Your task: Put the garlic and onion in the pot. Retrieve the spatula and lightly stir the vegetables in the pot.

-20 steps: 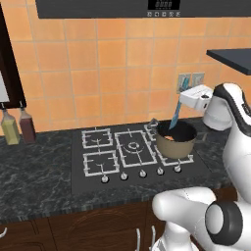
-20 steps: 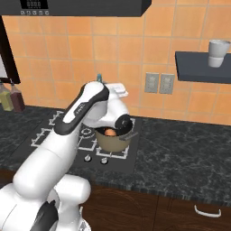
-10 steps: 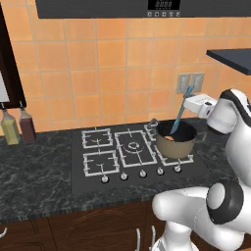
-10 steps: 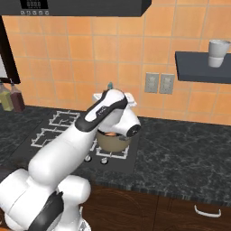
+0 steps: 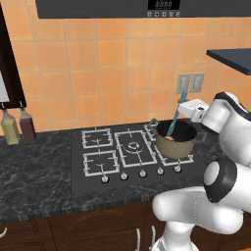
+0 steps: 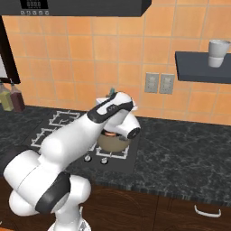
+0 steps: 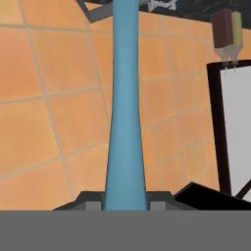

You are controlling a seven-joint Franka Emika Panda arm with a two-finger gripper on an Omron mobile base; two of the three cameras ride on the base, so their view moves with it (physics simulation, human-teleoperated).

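The tan pot [image 5: 177, 147] with a dark inside stands on the front right burner, and the arm hides most of the pot [image 6: 113, 143] in the right base view. The light-blue spatula [image 5: 176, 116] leans into it, head down in the pot, handle up and to the right. My gripper [image 5: 182, 109] is shut on the handle above the pot's far rim. In the hand view the spatula [image 7: 125, 122] runs up from between the fingertips of the gripper [image 7: 125, 205]. An orange piece, probably the onion [image 6: 109, 133], lies inside the pot. I cannot make out the garlic.
The black stove [image 5: 98, 169] has several burners and front knobs. Two bottles [image 5: 18, 128] stand at the counter's far left. Wall outlets [image 5: 190, 83] sit behind the pot. A dark shelf [image 6: 198, 67] with a cup [image 6: 217, 53] hangs at the right.
The spatula has tilted a little further with its handle to the right, its head staying in the pot. The hand moved a little lower.
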